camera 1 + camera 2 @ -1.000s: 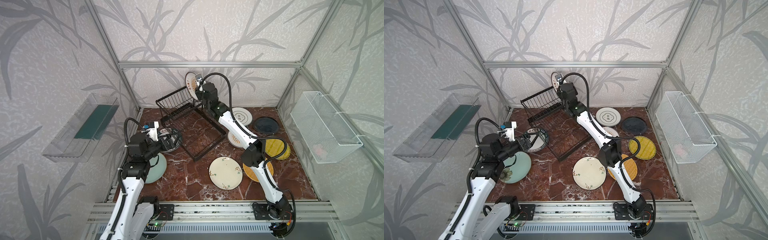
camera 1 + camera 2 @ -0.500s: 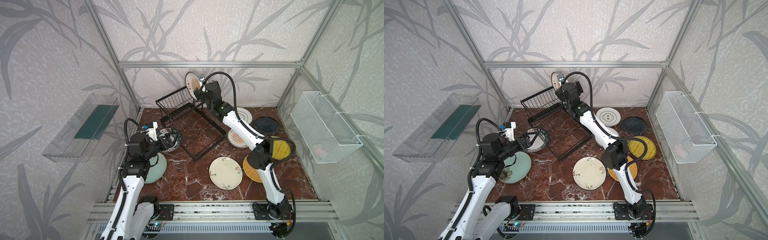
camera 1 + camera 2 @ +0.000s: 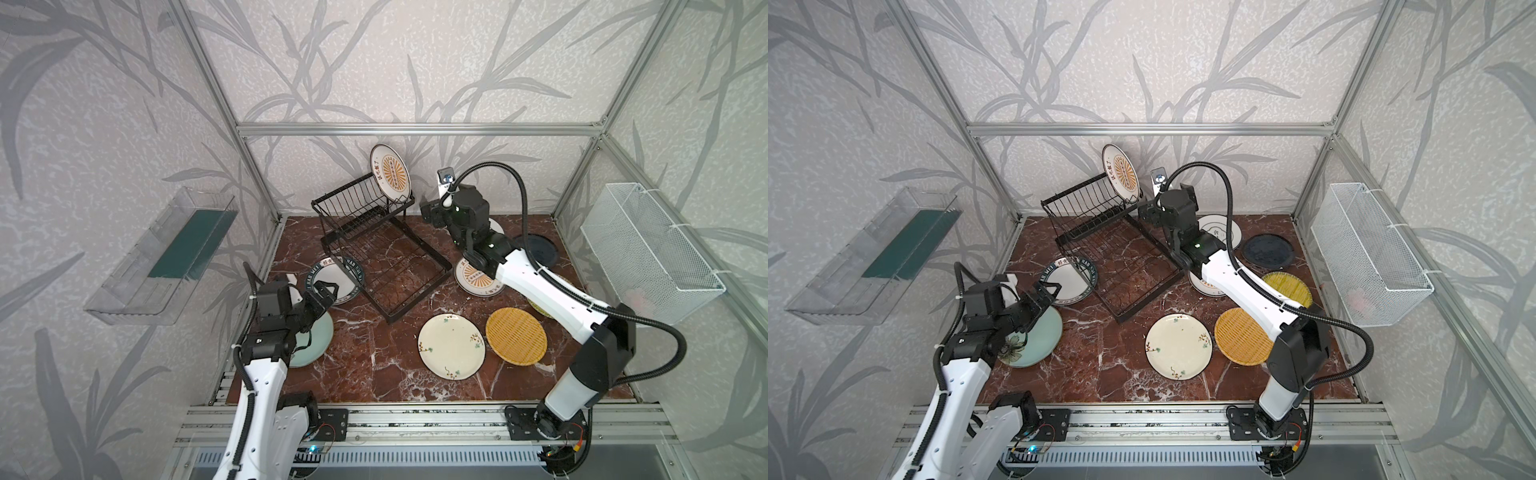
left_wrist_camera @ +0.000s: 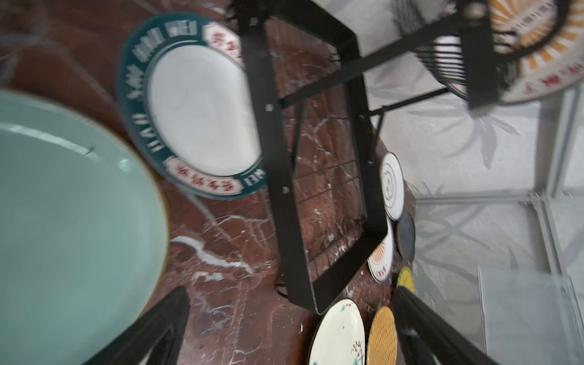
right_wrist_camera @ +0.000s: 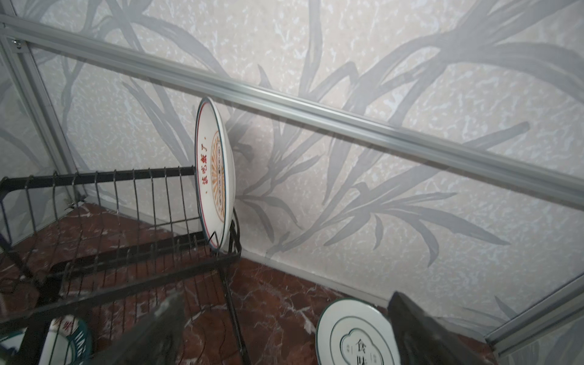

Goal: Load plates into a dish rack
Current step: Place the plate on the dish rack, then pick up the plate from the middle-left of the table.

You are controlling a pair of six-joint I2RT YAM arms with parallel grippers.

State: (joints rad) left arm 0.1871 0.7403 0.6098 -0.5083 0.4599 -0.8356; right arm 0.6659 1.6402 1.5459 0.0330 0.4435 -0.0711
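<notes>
1. One sunburst plate point(image 3: 390, 172) stands upright on edge in the end slot of the dish rack point(image 3: 365, 237) upper basket, at the end nearest the back wall.
2. Right pincer point(image 3: 428, 212): jaws wide apart and empty, just beside that end of the rack and clear of the plate. The right wrist view shows its fingers point(image 5: 158, 328) spread, with nothing held between them.
3. Left pincer point(image 3: 326, 293): jaws also apart, gripping nothing. It hovers over the far rim of the pale green plate point(image 3: 318, 343), close to the teal-rimmed plate point(image 3: 338, 280).
4. Teal-rimmed plate lies flat at the rack's left side. In the left wrist view the lower tray frame overlaps its edge; cannot tell if they touch.
5. Eight plates lie flat on the table, none in the rack's lower tray.
   - Cream floral plate point(image 3: 451, 351) and yellow woven disc point(image 3: 515, 336) sit side by side near the front.
   - Second sunburst plate point(image 3: 473, 282) is by the rack's right corner, partly under the right arm.
   - Second woven disc point(image 3: 1285, 286) lies beyond it, partly hidden by the arm.
   - Dark plate point(image 3: 540, 249) and white emblem plate point(image 3: 1219, 232) are at the back right.
6. White mesh basket point(image 3: 648, 253) hangs on the right wall, clear plastic bin point(image 3: 162, 257) on the left wall.
</notes>
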